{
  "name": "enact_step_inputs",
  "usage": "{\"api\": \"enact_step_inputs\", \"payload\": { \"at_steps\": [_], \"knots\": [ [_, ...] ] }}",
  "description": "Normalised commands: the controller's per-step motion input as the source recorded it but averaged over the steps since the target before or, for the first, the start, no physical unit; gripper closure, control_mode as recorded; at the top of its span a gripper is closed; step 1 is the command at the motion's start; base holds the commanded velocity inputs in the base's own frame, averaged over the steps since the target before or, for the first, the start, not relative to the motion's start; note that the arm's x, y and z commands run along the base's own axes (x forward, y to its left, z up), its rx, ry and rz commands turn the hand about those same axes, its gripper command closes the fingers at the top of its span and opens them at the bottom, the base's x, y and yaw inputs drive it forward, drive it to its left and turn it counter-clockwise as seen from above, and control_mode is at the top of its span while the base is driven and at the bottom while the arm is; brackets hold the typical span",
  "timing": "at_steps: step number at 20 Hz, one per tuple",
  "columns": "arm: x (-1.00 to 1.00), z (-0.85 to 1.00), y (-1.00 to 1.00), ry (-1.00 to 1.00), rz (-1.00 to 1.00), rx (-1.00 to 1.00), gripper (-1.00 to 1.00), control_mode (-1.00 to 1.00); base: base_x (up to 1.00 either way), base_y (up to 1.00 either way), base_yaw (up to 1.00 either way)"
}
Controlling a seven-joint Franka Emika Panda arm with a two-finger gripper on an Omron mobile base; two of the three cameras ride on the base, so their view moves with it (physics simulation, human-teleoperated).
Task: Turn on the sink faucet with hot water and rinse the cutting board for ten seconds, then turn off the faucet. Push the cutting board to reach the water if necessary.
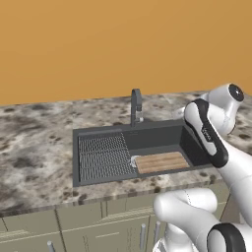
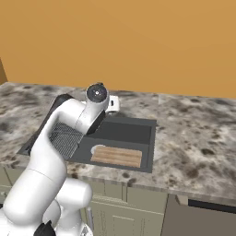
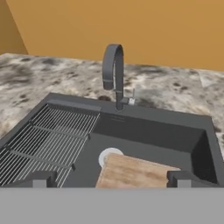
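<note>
Task at its start, by the look of it. No water visible under the faucet (image 3: 114, 72); lever off to its side apparently untouched. Cutting board (image 3: 131, 172) flat in the basin of the sink (image 1: 152, 137), beside the ribbed drainboard (image 1: 103, 156), one corner over the drain. Claw (image 3: 111, 178) spread wide, empty, above the basin, well short of the faucet. Stone bench (image 1: 34, 147) all around. Left: hot water on, rinse, shut-off.

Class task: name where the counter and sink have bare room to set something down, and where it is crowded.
Bare: the counter left of the sink, and the basin floor between faucet and cutting board. Crowded: the basin's front, taken by the board.
</note>
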Motion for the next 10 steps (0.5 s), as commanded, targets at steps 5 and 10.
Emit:
{"api": "enact_step_inputs", "payload": {
  "at_steps": [5,10],
  "knots": [
    [0.19,-0.12,0.0,-0.03,0.08,0.0,-1.0,-1.0,0.0,0.0,0.0],
    [0.08,-0.07,0.0,-0.03,0.07,0.0,-1.0,-1.0,0.0,0.0,0.0]
  ]
}}
